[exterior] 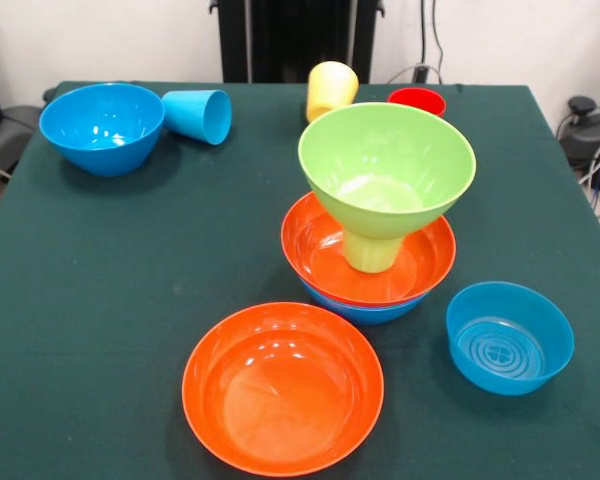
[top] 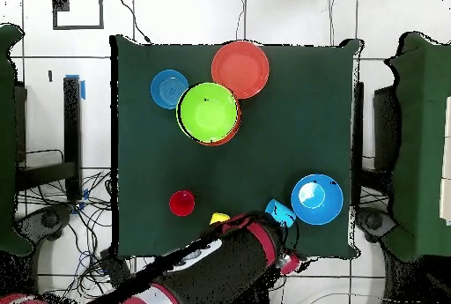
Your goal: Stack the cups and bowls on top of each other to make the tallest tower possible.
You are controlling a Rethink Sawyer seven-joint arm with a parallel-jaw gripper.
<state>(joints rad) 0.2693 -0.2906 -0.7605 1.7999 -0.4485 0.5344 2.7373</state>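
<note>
The tower [exterior: 380,220] stands well apart from the gripper [top: 284,261], toward the table's middle. It is made of a blue bowl [exterior: 365,310] at the bottom, a wide orange bowl [exterior: 320,250] nested in it, a lime green cup [exterior: 372,250] set mouth-up in that, and a lime green bowl [exterior: 387,165] balanced upright on the cup.

Only the front view shows these layers. From overhead the green bowl covers nearly the whole stack. Only the overhead view shows the red and black arm [top: 220,265], which reaches over the table's edge. The gripper at its end is too unclear there to tell whether it is open or closed.

Just beside the gripper a blue cup [exterior: 198,115] lies on its side, its mouth away from a deep blue bowl [exterior: 102,127] close by. A yellow cup [exterior: 331,90], tilted, and a red cup [exterior: 417,100], mouth up, sit a little farther along the same edge. Beyond the tower, farthest from the gripper, are a second orange bowl [exterior: 283,388] and a smaller, straighter-sided blue bowl [exterior: 509,337] with moulded rings in its base.

All the pieces are glossy plastic. They sit on a dark green cloth-covered table [exterior: 130,300]. The pale tiled floor [top: 291,18] around it has cables [top: 62,203] trailing on one side.
</note>
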